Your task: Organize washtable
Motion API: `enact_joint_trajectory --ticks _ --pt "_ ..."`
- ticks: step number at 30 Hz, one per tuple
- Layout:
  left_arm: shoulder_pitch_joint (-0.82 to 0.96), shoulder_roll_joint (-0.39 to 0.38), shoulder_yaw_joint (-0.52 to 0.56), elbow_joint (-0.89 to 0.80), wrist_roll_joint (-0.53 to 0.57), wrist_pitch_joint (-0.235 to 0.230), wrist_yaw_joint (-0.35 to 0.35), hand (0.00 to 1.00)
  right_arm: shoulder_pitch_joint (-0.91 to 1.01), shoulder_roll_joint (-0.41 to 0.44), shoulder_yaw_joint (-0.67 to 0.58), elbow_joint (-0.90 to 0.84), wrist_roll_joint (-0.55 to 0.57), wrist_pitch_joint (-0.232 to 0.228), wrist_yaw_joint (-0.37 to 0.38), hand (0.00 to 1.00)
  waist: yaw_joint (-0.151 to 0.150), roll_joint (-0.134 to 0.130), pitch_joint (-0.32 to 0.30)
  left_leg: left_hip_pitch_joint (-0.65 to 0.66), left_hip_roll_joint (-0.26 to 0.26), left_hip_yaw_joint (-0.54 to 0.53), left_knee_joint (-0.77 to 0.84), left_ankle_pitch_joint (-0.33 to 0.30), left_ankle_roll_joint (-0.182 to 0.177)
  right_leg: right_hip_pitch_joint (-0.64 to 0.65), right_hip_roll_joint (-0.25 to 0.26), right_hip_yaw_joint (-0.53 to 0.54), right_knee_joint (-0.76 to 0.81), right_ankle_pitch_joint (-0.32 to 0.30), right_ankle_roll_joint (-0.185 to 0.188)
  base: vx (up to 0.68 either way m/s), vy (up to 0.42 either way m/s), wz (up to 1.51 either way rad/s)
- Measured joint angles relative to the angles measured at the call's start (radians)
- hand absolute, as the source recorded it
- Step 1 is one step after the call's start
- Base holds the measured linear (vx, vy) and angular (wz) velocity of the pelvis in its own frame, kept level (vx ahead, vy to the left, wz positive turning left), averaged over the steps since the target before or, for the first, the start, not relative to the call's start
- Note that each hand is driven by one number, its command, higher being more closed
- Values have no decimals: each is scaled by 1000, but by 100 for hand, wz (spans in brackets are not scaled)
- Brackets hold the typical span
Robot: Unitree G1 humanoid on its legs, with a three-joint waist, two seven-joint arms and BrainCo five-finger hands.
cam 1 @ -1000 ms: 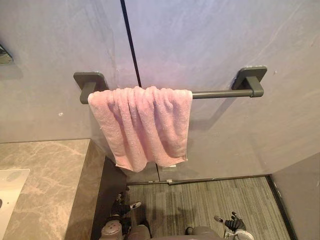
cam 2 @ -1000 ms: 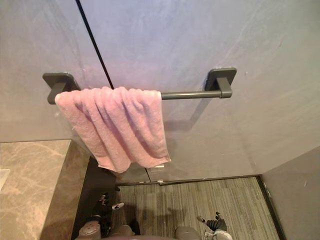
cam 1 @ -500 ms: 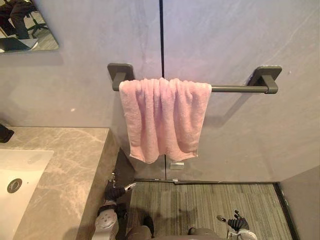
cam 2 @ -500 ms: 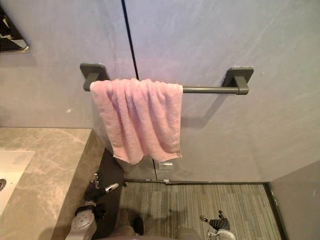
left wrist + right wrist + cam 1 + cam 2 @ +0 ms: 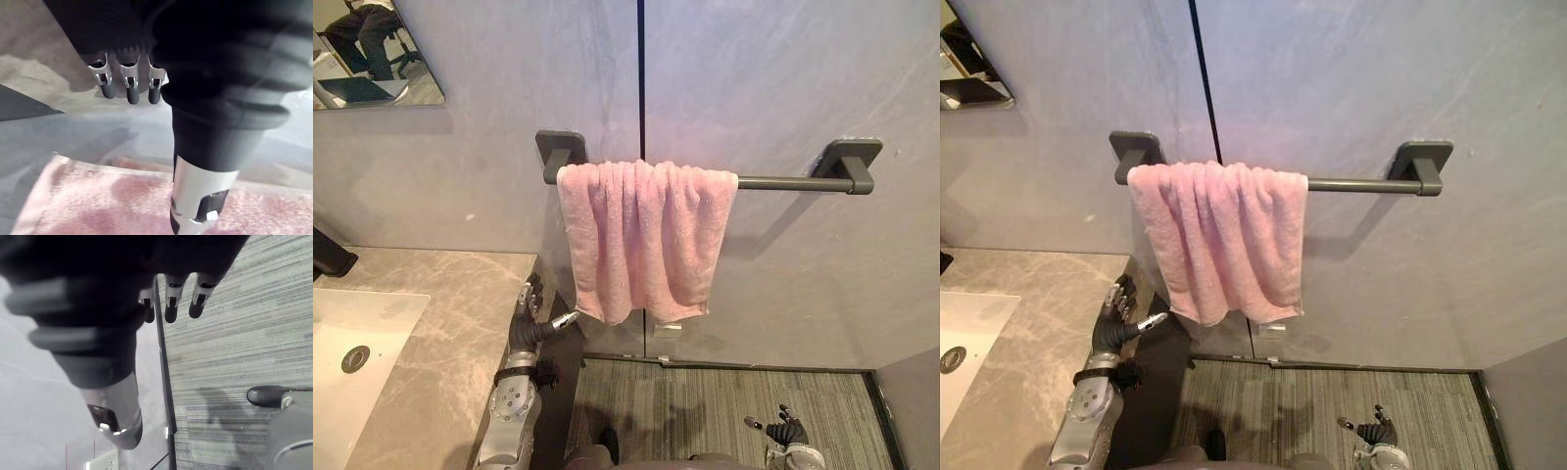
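Observation:
A pink towel [image 5: 644, 240] hangs bunched over the left half of a dark grey wall bar [image 5: 793, 182]. My left hand [image 5: 527, 318] is raised beside the counter's right edge, just below and left of the towel's lower corner and apart from it. It is open, with the thumb pointing at the towel. In the left wrist view its fingers [image 5: 128, 88] hold nothing, and the towel [image 5: 98, 210] lies past them. My right hand [image 5: 788, 431] hangs low over the floor at the lower right, open and empty, its fingers [image 5: 168, 308] relaxed.
A beige marble counter [image 5: 440, 323] with a white sink [image 5: 352, 343] takes the lower left, a black tap [image 5: 328, 257] at its back. A mirror [image 5: 372, 59] hangs at the upper left. Striped grey floor [image 5: 705, 411] lies below the towel, with a wall socket [image 5: 668, 324] there.
The camera has swung left, bringing the sink and mirror into view. My left hand has risen from near the floor to the counter's edge by the towel. The right hand stays low.

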Motion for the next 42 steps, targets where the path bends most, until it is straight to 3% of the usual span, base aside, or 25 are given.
enact_joint_trajectory --ticks 3,10,15,16,24,31,42 --pt "-9 25 -5 -26 0 -4 -1 0 -11 -6 5 0 -1 0 0 0 -18 0 0 4 1 3 -2 0 0 0 1 5 1 2 -2 -38 -5 -4" --pt "-49 48 -60 -26 15 -4 -1 0 -16 -13 41 0 -1 3 17 0 -24 2 -4 32 7 35 -35 5 1 0 7 40 -16 18 -3 -39 1 -16" --pt "-87 59 -86 -6 41 -3 2 0 -17 -16 71 0 -2 4 20 0 -45 1 -5 38 8 53 -41 5 1 0 9 58 -31 27 -3 8 1 -10" --pt "-87 61 -86 -5 42 -3 2 100 -16 -16 72 0 -2 4 20 0 -45 1 -5 40 8 55 -44 5 1 1 10 60 -31 29 -3 24 -8 -13" --pt "-120 72 -127 40 59 1 0 100 -35 -16 86 -4 -2 3 20 0 -46 -8 -15 59 9 68 -76 13 1 7 14 70 -48 38 -6 2 -8 -5" --pt "-127 72 -126 40 61 1 3 100 -30 -16 118 -115 2 0 20 0 -51 -10 -17 82 6 89 -114 20 2 6 15 87 -61 40 -3 -3 -6 -9" --pt "-108 70 -123 15 61 -2 7 100 6 -31 210 -569 48 -69 46 0 -47 -12 -17 87 9 103 -124 22 2 0 17 111 -61 40 -3 -8 -6 -4"
